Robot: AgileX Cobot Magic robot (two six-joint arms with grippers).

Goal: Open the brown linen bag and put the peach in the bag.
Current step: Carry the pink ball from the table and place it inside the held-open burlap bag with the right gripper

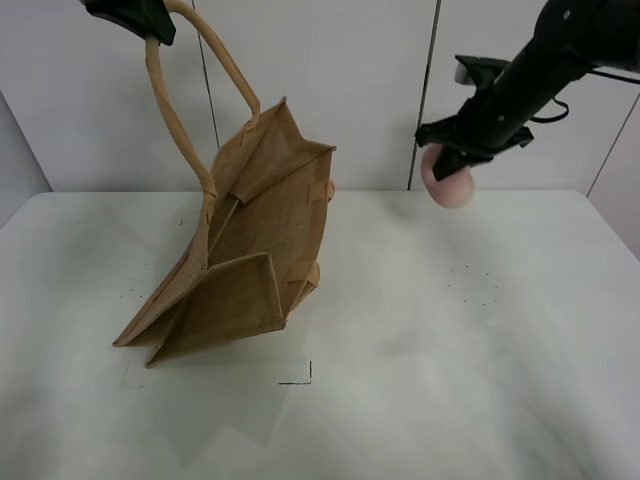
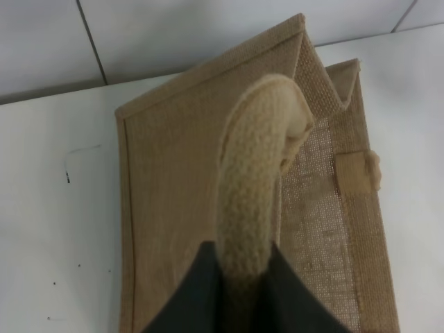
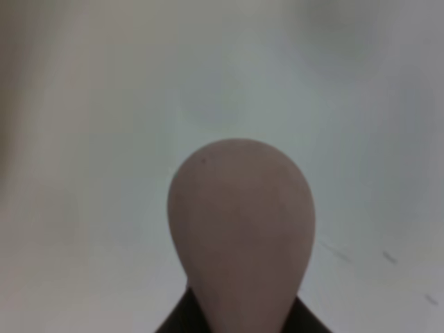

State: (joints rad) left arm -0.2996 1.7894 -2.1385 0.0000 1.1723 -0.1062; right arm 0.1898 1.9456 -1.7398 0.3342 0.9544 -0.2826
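White table [image 1: 480, 380], panelled wall [image 1: 320, 90]; left gripper [image 2: 241, 277] pinches handle [image 2: 257, 173] of brown linen bag [image 1: 270, 230], right gripper [image 1: 447, 160] grips peach [image 1: 448, 184].

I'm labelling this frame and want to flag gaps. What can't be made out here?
Left gripper: cut off by the top edge, exterior high view.
Brown linen bag, its inner floor: hidden by its own walls, exterior high and left wrist views.
Right gripper fingertips: the blurred peach covers them, right wrist view.

Brown linen bag [image 1: 265, 230] tilted, raised at one side, mouth open; pink peach [image 1: 447, 185] aloft, well apart
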